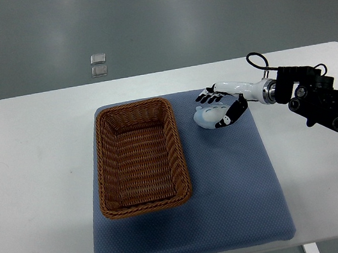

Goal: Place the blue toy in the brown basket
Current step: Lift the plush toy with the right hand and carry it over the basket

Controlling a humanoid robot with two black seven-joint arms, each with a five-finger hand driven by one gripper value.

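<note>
Just right of the woven wicker basket (141, 158), rectangular and ribbed, on a dimpled blue-grey mat (237, 204) with an unreadable tag at its near edge: a smooth, rounded pale blue toy (207, 118), right hand (220, 106) with glossy white-and-black fingers open around it.

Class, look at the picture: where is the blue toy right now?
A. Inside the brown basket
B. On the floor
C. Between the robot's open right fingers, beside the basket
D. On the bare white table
C: the right hand is open around the blue toy just right of the empty brown basket.
</note>
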